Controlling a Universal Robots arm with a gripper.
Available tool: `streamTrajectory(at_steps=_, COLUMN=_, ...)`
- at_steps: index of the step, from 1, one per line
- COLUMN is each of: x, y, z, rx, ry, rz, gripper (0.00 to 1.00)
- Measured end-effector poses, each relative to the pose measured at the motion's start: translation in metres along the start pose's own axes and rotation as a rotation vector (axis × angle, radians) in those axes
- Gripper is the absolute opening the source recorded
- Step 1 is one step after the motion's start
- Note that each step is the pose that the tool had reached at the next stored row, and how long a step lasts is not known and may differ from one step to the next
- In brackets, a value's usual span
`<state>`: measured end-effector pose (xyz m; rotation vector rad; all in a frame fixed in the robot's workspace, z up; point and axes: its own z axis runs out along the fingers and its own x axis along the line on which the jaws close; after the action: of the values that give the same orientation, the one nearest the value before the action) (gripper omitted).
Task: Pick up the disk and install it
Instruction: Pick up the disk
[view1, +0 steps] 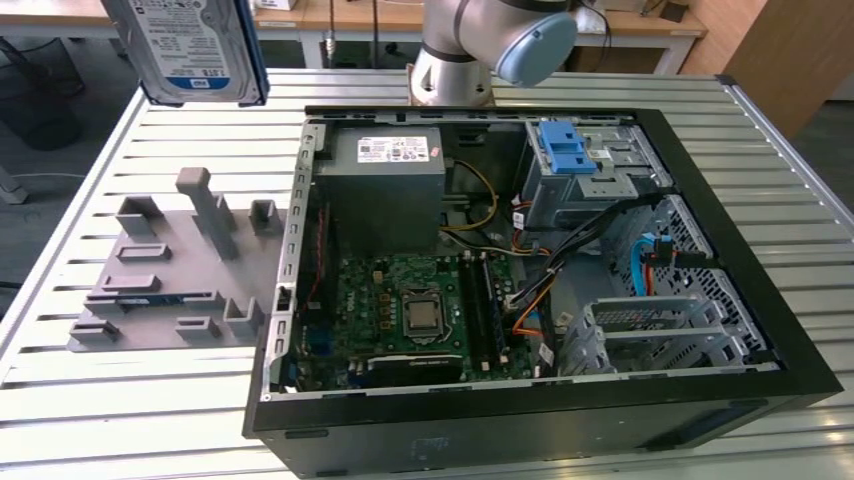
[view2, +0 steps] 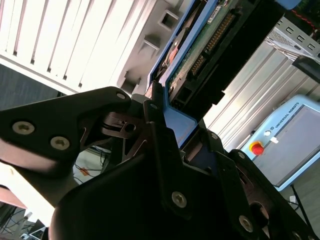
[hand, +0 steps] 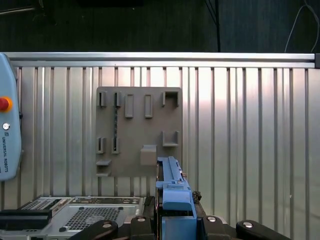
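The disk (view1: 187, 45), a silver hard drive with a blue-and-white label, hangs high above the table's far corner on the exterior view's left, well off the open computer case (view1: 747, 330). In both wrist views my gripper (view2: 161, 107) is shut on the disk by its blue plastic bracket (view2: 181, 122). The second wrist view shows the drive's green circuit board (view2: 200, 45) and its connector end. In the first wrist view the disk (hand: 174, 192) stands edge-on between the black fingers (hand: 137, 226), above the slatted table.
A grey parts fixture (view1: 180, 265) lies on the slatted metal table (view1: 134, 410) beside the case. Inside the case are a grey power-supply box (view1: 387, 185), a motherboard (view1: 414, 305) and a silver cage with a blue latch (view1: 577, 155). A teach pendant (hand: 7, 135) lies at the table's edge.
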<state>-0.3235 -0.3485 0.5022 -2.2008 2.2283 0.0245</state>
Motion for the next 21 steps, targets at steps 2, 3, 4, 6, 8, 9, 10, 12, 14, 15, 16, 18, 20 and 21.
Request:
streamTrajectory(at_steps=2, x=0.0, y=-0.0033, z=-0.0001, rx=-0.0001, ry=0.0001, rz=0.0, gripper=0.36)
streamTrajectory(at_steps=3, x=0.0001, y=-0.0053, z=-0.0001, rx=-0.0001, ry=0.0001, rz=0.0, gripper=0.36)
streamTrajectory(at_steps=4, x=0.0004, y=-0.0073, z=0.0, rx=-0.0001, ry=0.0001, rz=0.0, gripper=0.36)
streamTrajectory(at_steps=6, x=0.0009, y=-0.011, z=-0.0001, rx=-0.0002, ry=0.0001, rz=0.0, gripper=0.36)
streamTrajectory(at_steps=8, x=0.0019, y=-0.0151, z=-0.0001, rx=-0.0004, ry=0.0, rz=0.0, gripper=0.36)
streamTrajectory(at_steps=9, x=0.0025, y=-0.0169, z=-0.0001, rx=-0.0005, ry=0.0, rz=0.0, gripper=0.36)
streamTrajectory(at_steps=10, x=0.0032, y=-0.0188, z=-0.0001, rx=-0.0006, ry=0.0001, rz=0.0, gripper=0.36)
streamTrajectory(at_steps=12, x=0.0047, y=-0.0226, z=-0.0002, rx=-0.0008, ry=0.0001, rz=0.0, gripper=0.36)
streamTrajectory(at_steps=14, x=0.0065, y=-0.0264, z=-0.0003, rx=-0.001, ry=0.0001, rz=0.0, gripper=0.36)
streamTrajectory(at_steps=15, x=0.0073, y=-0.0282, z=-0.0002, rx=-0.001, ry=0.0, rz=0.0, gripper=0.36)
streamTrajectory(at_steps=16, x=0.0082, y=-0.03, z=-0.0003, rx=-0.0012, ry=0.0001, rz=0.0, gripper=0.36)
streamTrajectory(at_steps=18, x=0.0102, y=-0.0335, z=-0.0004, rx=-0.0014, ry=0.0001, rz=0.0, gripper=0.36)
streamTrajectory(at_steps=20, x=0.0122, y=-0.0372, z=-0.0004, rx=-0.0016, ry=0.0001, rz=0.0, gripper=0.36)
streamTrajectory(at_steps=21, x=0.0184, y=-0.047, z=-0.0005, rx=-0.0019, ry=0.0001, rz=0.0, gripper=0.36)
